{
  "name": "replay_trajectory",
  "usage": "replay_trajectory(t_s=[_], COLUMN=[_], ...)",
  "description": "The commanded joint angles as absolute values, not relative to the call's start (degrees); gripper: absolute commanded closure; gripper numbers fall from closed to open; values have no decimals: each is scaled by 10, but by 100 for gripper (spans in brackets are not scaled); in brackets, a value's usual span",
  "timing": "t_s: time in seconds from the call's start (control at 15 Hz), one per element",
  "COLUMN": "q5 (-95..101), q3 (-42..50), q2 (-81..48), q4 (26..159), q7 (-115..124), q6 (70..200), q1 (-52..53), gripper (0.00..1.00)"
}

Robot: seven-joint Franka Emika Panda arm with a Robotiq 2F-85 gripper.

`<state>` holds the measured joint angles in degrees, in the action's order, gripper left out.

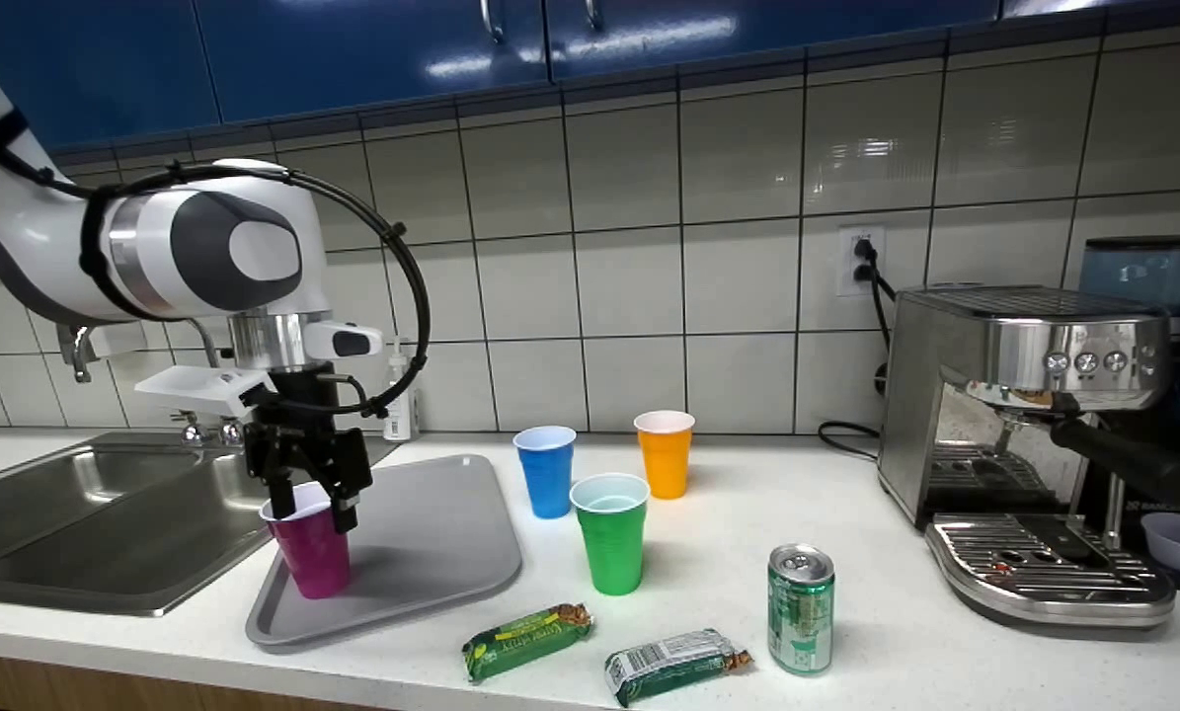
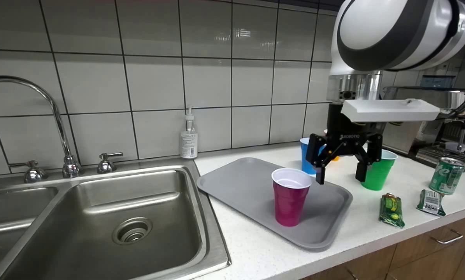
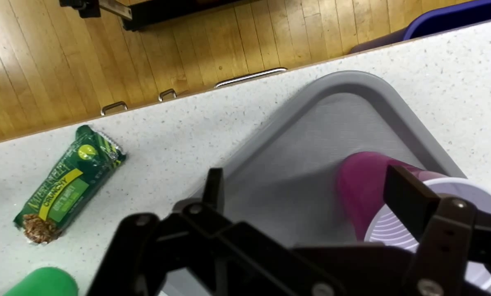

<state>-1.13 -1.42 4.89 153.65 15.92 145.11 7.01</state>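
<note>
A magenta cup (image 1: 315, 565) with a white inside stands upright on a grey tray (image 1: 441, 528). The cup (image 2: 290, 206) and the tray (image 2: 236, 175) also show in an exterior view. My gripper (image 2: 340, 175) is open with nothing between its fingers. It points down above the tray, beside the cup and near rim height, with a small gap to the rim there. In the wrist view one finger of the gripper (image 3: 305, 185) overlaps the magenta cup (image 3: 360, 181) and hides part of its rim. I cannot tell from that view whether they touch.
A blue cup (image 1: 547, 474), green cup (image 1: 614, 538) and orange cup (image 1: 666, 454) stand beside the tray. Two green-wrapped bars (image 1: 527, 640) and a green can (image 1: 802, 612) are near the counter's front. A sink (image 2: 139, 217), soap bottle (image 2: 188, 138) and espresso machine (image 1: 1034, 395) flank them.
</note>
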Motion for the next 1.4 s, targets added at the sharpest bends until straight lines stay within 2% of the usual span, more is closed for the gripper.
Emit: replay_trajectory(t_s=[0.0,1.33], q5=[-14,-12], q3=[-29,-37], q2=[26,-95], q4=[1521,1422], q7=[149,163], q6=[1460,1508], q1=[59,73], gripper=[0,0])
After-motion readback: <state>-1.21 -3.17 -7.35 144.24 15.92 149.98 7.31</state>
